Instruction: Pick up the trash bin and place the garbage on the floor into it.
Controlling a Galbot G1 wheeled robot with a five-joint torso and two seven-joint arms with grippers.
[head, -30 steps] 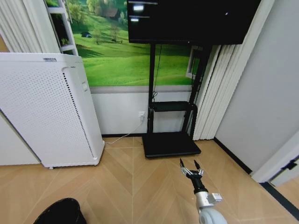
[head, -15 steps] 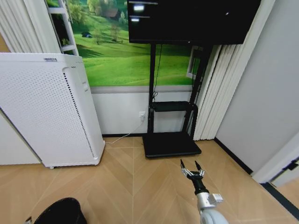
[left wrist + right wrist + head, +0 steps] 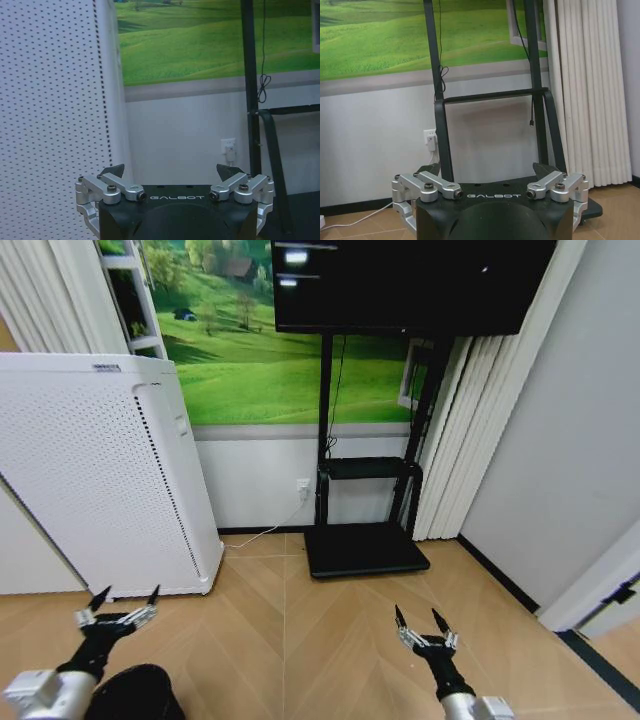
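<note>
The black mesh trash bin point(image 3: 140, 695) stands on the floor at the head view's lower left edge, partly cut off. My left gripper point(image 3: 124, 604) hovers just above and behind its rim, open, nothing between its fingers; in the left wrist view the left gripper point(image 3: 172, 172) points at the white purifier and the wall. My right gripper point(image 3: 424, 623) is open over bare floor at the lower right, holding nothing; in the right wrist view the right gripper point(image 3: 487, 170) faces the TV stand. The garbage is out of view.
A tall white perforated air purifier point(image 3: 95, 475) stands at the left against the wall. A black TV stand point(image 3: 365, 548) with a screen point(image 3: 405, 285) is at the centre back, its cable hanging bundled on it. White curtains point(image 3: 465, 435) hang on the right.
My left arm has come up into the head view above the trash bin. My right gripper has moved slightly to the right, still open.
</note>
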